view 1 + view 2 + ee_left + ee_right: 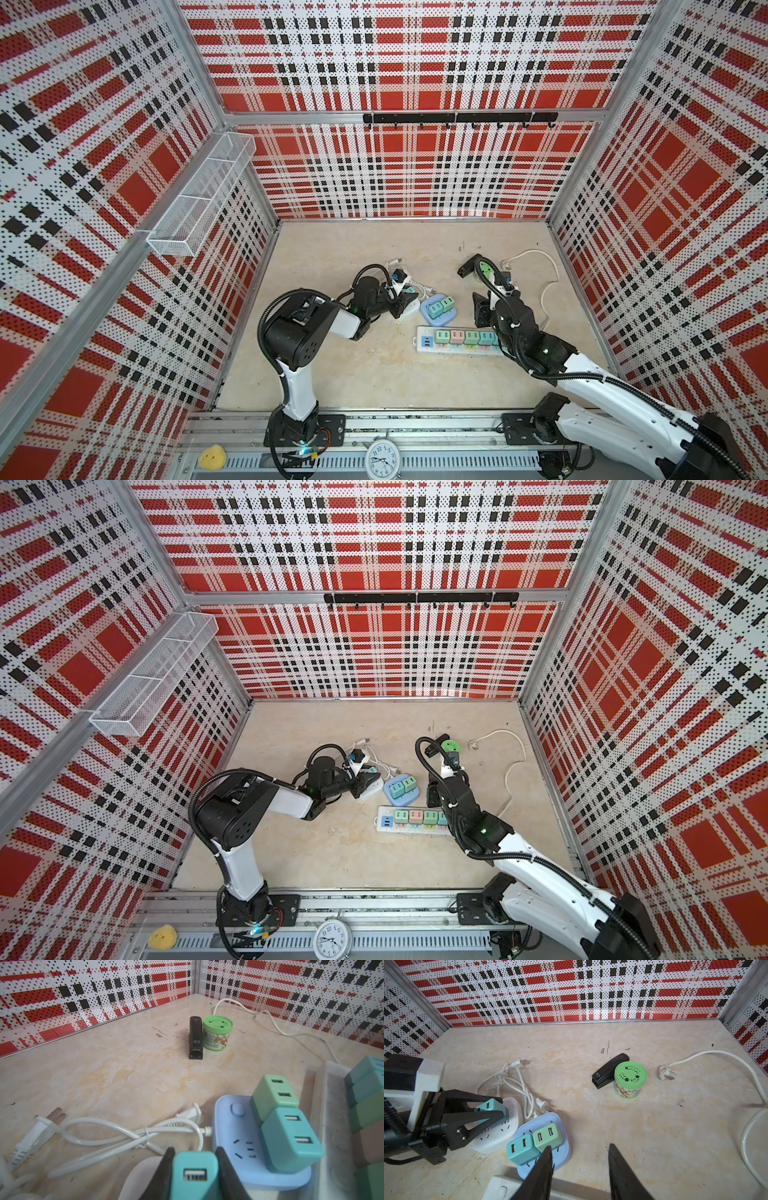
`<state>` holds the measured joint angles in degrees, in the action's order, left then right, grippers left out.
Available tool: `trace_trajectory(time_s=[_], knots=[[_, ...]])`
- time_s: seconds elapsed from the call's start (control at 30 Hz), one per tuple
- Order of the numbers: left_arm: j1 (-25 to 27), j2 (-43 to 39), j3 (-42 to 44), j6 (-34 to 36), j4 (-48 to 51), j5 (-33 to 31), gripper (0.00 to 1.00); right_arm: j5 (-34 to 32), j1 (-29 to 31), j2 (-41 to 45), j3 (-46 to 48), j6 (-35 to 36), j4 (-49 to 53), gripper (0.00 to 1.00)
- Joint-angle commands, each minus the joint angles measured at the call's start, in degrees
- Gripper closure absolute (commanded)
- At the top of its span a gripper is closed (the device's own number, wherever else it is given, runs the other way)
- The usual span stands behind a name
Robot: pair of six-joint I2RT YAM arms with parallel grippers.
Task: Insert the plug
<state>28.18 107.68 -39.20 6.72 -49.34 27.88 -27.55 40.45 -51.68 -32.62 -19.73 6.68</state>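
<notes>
Two small things sit at the near rail: a clock [382,458] and a yellow toy [212,457].

Next out on the bench [654,1126] lies a long white power strip [422,332] with a row of coloured plugs [457,336] seated in it. Its right end is hidden under my right arm [582,374].

Over the strip's far edge hangs my right gripper [580,1146], fingers spread, nothing between them.

Just beyond is a blue socket block [562,1155]. It carries a teal charger [522,1150] and a green charger [547,1139], side by side and touching.

Just beside it on the left is a white socket block [512,1126]. Over its top face, my left gripper [195,1150] is clenched on the teal plug [194,1174]. I cannot tell whether the prongs are in.

Behind both blocks lie bundled white cords [508,1080].

Further out, a black stapler [609,1070] touches a green-lidded tub [630,1073].

Off to the right runs a loose white cord [716,1053], its pronged end near the tub.
</notes>
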Motion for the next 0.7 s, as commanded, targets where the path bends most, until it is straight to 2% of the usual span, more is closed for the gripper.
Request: trace_trajectory(time_s=[0.0, 0.37, 0.53, 0.67], knots=[[0.72, 0.34, -1.73, 1.3, 2.68, 0.75, 1.0, -0.59, -0.24, 1.0, 0.67, 0.23, -1.4, 0.55], [3.16, -0.63, -3.87, 4.56, 13.48, -3.17, 1.0, -0.89, -0.44, 1.93, 1.67, 0.3, -2.06, 0.54], [4.26, 0.16, -2.84, 4.79, 14.41, -4.55, 1.0, -0.66, -0.59, 1.76, 1.45, 0.52, -1.91, 0.54], [5.99, 0.56, -1.46, 5.7, 14.42, -8.21, 1.0, -0.83, -0.84, 1.91, 1.53, 0.65, -2.11, 0.54]])
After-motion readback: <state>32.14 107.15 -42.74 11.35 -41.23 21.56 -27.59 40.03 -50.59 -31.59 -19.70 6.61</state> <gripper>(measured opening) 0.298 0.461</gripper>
